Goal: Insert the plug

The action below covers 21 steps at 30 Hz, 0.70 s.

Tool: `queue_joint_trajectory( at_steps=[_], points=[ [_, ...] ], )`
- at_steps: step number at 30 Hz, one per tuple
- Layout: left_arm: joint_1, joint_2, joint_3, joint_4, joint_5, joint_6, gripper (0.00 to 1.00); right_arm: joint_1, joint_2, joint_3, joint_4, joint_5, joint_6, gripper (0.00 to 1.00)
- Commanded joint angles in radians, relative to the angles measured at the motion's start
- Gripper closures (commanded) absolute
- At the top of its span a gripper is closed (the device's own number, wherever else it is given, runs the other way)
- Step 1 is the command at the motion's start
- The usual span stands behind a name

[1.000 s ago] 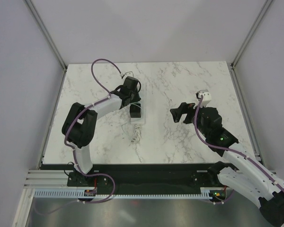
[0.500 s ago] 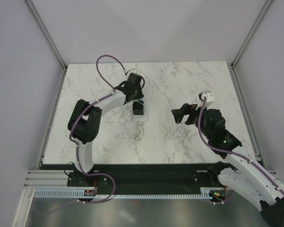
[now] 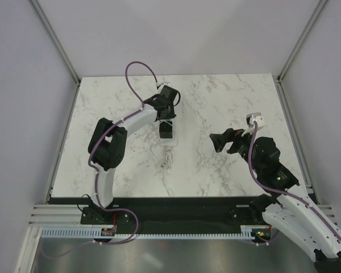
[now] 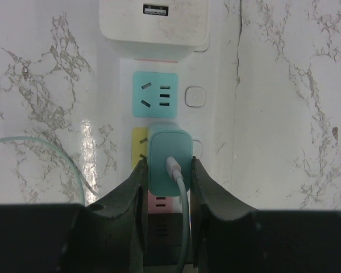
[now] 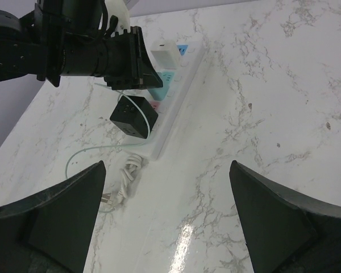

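Here the teal plug [image 4: 168,147] is clamped by the left gripper [image 4: 169,168] over the yellow socket [image 4: 137,149] of the white power strip [image 4: 216,114]. The right gripper [image 5: 165,170] is held spread wide, with nothing grasped.

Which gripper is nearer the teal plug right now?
Left. The left gripper is shut on the teal plug at the power strip; the right gripper hangs open off to its right, clear of it.
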Motion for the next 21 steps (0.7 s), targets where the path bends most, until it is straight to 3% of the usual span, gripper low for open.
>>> queue_joint_trajectory(
  at_steps=[1,5,10,12,13,15,21],
  points=[
    [-0.035,0.146,-0.109,-0.249,0.142,-0.064,0.98,-0.004,-0.051,0.049,-0.028,-0.002,0.004,0.02],
    [-0.041,0.120,-0.172,-0.174,0.180,-0.107,0.98,-0.006,-0.082,0.071,-0.065,-0.004,0.004,0.02],
    [-0.041,0.135,-0.143,-0.178,0.183,-0.118,0.96,-0.006,-0.121,0.102,-0.113,0.008,-0.011,0.02],
    [-0.041,0.135,-0.134,-0.185,0.194,-0.113,0.81,-0.004,-0.129,0.106,-0.119,0.025,-0.017,0.02],
    [-0.041,0.132,-0.135,-0.185,0.197,-0.109,0.67,-0.004,-0.131,0.112,-0.128,0.027,-0.017,0.02],
    [-0.041,0.124,-0.134,-0.186,0.202,-0.099,0.54,-0.004,-0.131,0.118,-0.133,0.030,-0.019,0.02],
    [-0.041,0.068,-0.109,-0.189,0.192,-0.049,0.40,-0.004,-0.112,0.138,-0.130,0.030,0.006,0.02]
  ],
)
